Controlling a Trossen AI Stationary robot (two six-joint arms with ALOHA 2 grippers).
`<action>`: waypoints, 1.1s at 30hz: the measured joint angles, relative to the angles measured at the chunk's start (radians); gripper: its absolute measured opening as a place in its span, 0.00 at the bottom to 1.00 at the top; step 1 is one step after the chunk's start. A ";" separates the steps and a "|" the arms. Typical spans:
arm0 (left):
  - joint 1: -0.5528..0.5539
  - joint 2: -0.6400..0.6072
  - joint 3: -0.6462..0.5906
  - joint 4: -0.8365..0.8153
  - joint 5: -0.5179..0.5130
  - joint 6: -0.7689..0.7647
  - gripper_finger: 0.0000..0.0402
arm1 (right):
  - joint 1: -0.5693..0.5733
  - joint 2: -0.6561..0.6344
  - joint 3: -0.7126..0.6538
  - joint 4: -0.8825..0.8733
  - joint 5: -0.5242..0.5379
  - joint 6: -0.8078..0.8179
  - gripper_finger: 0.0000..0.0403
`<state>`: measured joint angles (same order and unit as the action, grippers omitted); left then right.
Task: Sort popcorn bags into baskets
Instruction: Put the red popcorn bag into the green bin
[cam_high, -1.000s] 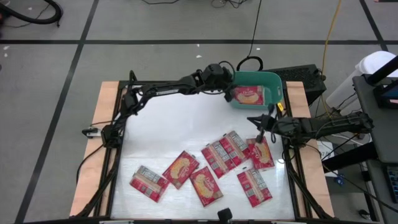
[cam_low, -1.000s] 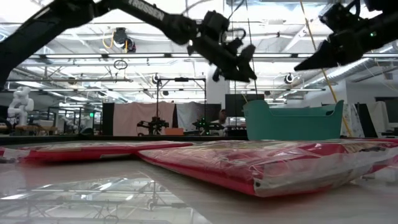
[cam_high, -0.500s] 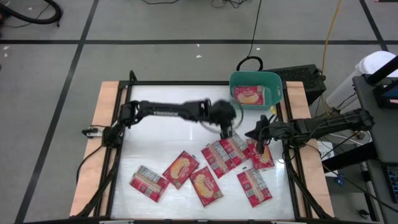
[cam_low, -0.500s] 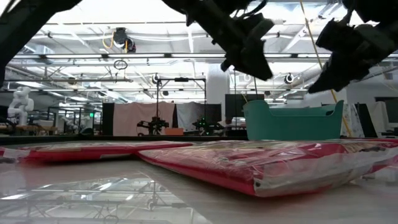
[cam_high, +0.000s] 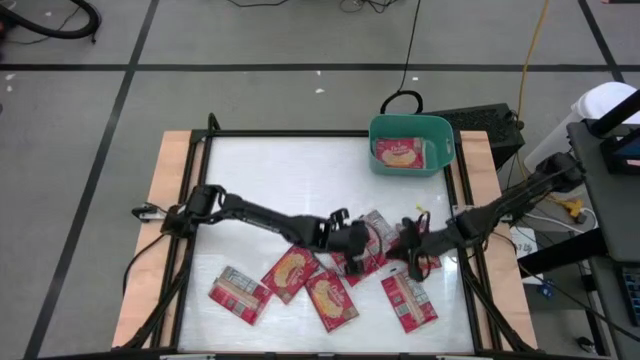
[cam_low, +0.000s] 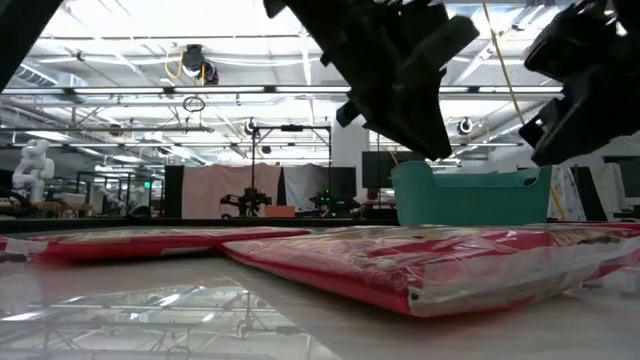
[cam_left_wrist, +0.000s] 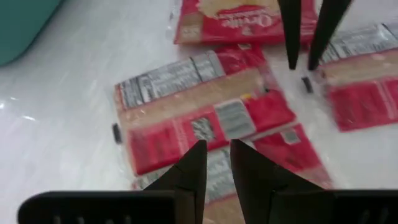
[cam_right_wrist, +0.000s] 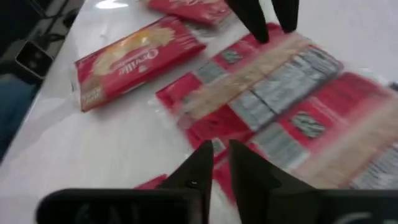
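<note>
Several red popcorn bags lie flat on the white table's near half, among them one (cam_high: 291, 272), another (cam_high: 331, 298) and a third (cam_high: 409, 300). More overlap in a cluster (cam_high: 372, 238). One bag (cam_high: 398, 153) lies in the teal basket (cam_high: 441, 133) at the far right. My left gripper (cam_high: 362, 244) hangs over the cluster, slanting down, fingers a narrow gap apart (cam_left_wrist: 217, 162), nothing between them. My right gripper (cam_high: 408, 256) hangs just right of it over the cluster's right side, also slightly open (cam_right_wrist: 221, 163) with nothing in it. In the low view both stand clear above the bags.
A black box (cam_high: 492, 128) stands behind the basket at the far right. Wooden strips (cam_high: 160, 230) and dark frame rails border the table. The far left part of the white top (cam_high: 270, 170) is bare. The two grippers are close together.
My left gripper has swung from above the basket toward the table's near edge and down, and now stands over the bag cluster. My right gripper has tipped down and moved toward the near edge and left, toward the same cluster. The bags have kept still.
</note>
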<state>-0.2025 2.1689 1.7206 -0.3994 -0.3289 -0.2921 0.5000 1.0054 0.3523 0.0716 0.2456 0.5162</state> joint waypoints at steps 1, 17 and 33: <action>-0.014 0.000 0.000 -0.002 -0.016 -0.005 0.19 | 0.020 0.034 0.000 0.034 0.014 0.003 0.14; -0.149 -0.006 -0.105 -0.044 -0.133 -0.131 0.19 | 0.124 0.506 0.167 0.213 0.174 -0.143 0.56; -0.122 -0.246 -0.486 0.385 -0.191 -0.028 0.19 | 0.076 0.649 0.165 0.290 0.278 -0.328 0.24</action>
<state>-0.3246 1.9234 1.2347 -0.0146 -0.5203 -0.3203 0.5763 1.6543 0.5178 0.3614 0.5240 0.1886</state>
